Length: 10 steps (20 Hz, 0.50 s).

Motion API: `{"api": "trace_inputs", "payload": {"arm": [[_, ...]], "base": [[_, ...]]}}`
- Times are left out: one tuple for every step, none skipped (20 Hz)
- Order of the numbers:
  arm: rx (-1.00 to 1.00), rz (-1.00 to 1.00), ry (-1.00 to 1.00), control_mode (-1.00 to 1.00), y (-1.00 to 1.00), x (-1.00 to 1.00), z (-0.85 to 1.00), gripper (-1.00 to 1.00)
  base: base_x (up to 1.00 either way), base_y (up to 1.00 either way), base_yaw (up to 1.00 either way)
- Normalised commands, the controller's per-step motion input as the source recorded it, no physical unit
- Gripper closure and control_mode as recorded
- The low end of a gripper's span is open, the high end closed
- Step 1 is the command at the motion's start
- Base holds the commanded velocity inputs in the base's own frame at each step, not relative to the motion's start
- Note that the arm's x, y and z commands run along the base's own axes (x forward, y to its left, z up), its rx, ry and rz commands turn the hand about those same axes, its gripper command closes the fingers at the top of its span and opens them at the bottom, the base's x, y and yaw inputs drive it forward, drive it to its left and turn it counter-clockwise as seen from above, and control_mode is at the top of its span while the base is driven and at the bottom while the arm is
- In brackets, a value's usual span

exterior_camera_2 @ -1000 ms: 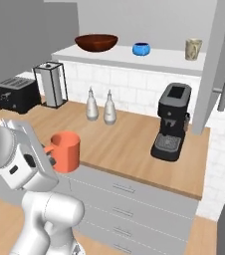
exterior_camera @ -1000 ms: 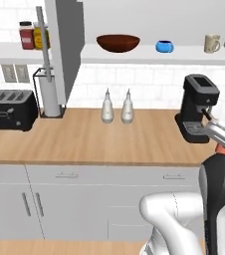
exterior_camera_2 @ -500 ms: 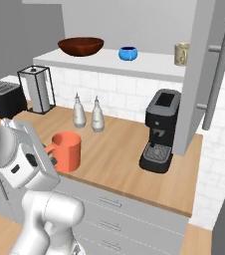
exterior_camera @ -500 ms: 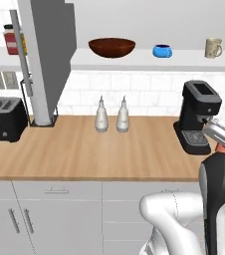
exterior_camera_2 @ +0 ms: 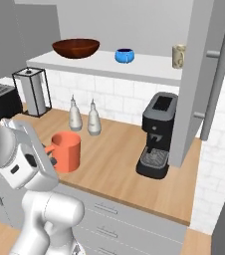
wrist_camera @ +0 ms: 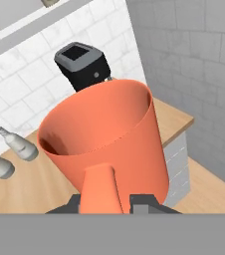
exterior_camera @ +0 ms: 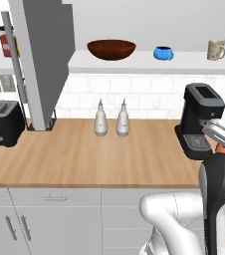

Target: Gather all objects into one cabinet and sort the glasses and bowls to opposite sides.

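Orange mug (exterior_camera_2: 67, 152) is up in the air over the tabletop (exterior_camera_2: 114, 164), with your gripper (wrist_camera: 104, 201) clamped tight on its handle. On the cabinet shelf (exterior_camera: 149, 62) the brown bowl (exterior_camera: 111, 49) sits at the left, the blue cup (exterior_camera: 163, 53) in the middle and the beige mug (exterior_camera: 215, 49) at the right. I think you should lift the mug high, keep it level, go clear of the coffee machine (exterior_camera: 200, 119), and set it down between the two cups, well away from the bowl.

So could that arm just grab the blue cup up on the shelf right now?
Probably not: the gripper is shut on the orange mug, and the blue cup sits well above it, though the shelf front is open.
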Motion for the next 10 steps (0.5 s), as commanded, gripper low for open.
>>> {"api": "trace_inputs", "payload": {"arm": [[0.0, 0.0, 0.0, 1.0, 0.0, 0.0, 0.0, 1.0], [0.0, 0.0, 0.0, 1.0, 0.0, 0.0, 0.0, 1.0], [0.0, 0.0, 0.0, 1.0, 0.0, 0.0, 0.0, 1.0], [0.0, 0.0, 0.0, 1.0, 0.0, 0.0, 0.0, 1.0], [0.0, 0.0, 0.0, 1.0, 0.0, 0.0, 0.0, 1.0], [0.0, 0.0, 0.0, 1.0, 0.0, 0.0, 0.0, 1.0], [0.0, 0.0, 0.0, 1.0, 0.0, 0.0, 0.0, 1.0], [0.0, 0.0, 0.0, 1.0, 0.0, 0.0, 0.0, 1.0], [0.0, 0.0, 0.0, 1.0, 0.0, 0.0, 0.0, 1.0], [0.0, 0.0, 0.0, 1.0, 0.0, 0.0, 0.0, 1.0]], "base": [[0.15, 0.0, 0.0], [0.16, 0.0, 0.0], [0.16, 0.0, 0.0], [0.18, 0.0, 0.0], [0.28, -0.1, 0.0], [0.35, -0.16, -0.03], [0.33, -0.11, -0.04], [0.31, -0.11, -0.05], [0.26, -0.01, -0.03], [0.14, 0.0, 0.0]]}}
